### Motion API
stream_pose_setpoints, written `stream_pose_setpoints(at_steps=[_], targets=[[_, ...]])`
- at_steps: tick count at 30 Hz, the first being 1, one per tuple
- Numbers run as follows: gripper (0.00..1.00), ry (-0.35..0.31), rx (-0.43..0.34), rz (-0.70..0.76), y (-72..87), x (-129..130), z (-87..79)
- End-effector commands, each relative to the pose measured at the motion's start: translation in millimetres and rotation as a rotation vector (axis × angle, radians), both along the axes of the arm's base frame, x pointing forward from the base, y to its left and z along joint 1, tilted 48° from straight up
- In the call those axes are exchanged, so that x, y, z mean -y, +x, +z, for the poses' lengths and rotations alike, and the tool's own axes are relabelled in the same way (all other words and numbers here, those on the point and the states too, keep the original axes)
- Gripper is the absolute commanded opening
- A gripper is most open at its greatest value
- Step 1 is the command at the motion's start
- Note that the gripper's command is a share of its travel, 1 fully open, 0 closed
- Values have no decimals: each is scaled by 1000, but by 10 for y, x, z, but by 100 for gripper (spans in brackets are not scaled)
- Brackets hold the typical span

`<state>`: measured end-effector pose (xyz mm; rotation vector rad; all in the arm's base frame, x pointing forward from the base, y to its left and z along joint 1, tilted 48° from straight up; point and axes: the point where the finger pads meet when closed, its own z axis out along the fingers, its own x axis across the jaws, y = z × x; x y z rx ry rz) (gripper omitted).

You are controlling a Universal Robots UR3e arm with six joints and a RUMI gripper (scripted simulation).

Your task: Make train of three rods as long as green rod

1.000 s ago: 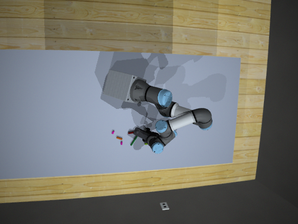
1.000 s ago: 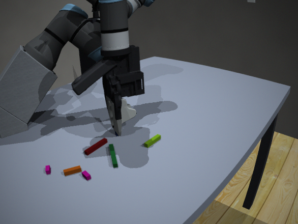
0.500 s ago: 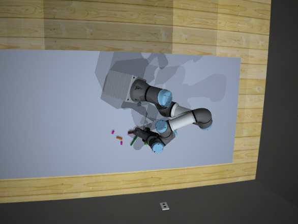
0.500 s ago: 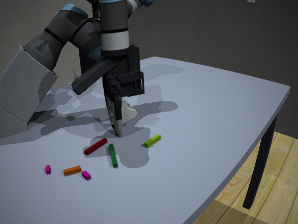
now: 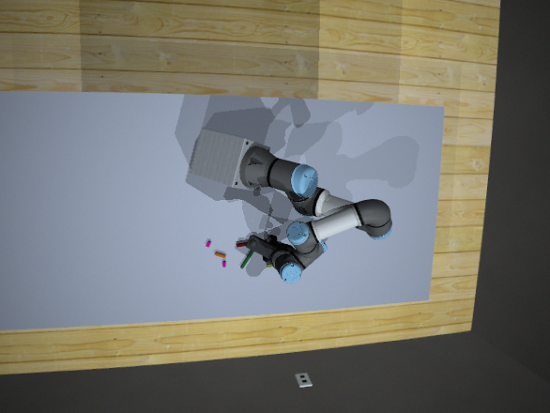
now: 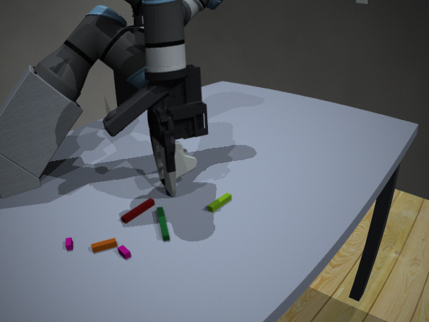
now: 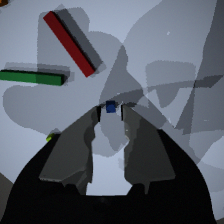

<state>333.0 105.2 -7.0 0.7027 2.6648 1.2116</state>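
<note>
My gripper (image 6: pixel 170 192) stands upright with its fingertips down at the table, just behind the red rod (image 6: pixel 137 210) and the green rod (image 6: pixel 162 223). In the wrist view the fingers stand slightly apart, with a small blue rod (image 7: pixel 110 106) lying on the table between the tips and a thin gap on each side of it. The red rod (image 7: pixel 69 44) and the green rod (image 7: pixel 32 78) lie apart from each other, ahead and to the left. An orange rod (image 6: pixel 104 245) lies between two magenta rods (image 6: pixel 69 243) (image 6: pixel 124 252), close to the right one.
A lime rod (image 6: pixel 219 202) lies alone to the right of the gripper. The robot's grey base block (image 6: pixel 29 124) stands at the back left. The table's edge (image 6: pixel 329 256) runs along the right.
</note>
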Motion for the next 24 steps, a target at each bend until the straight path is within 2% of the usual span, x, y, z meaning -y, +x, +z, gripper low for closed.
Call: stream_pose_setpoints(at_steps=[1,13,24], targets=[[14,-1,1,-1,-1,19,14],[14,-1,1,-1,-50,128,122],[14,-1,1,-1,-152,355,346]])
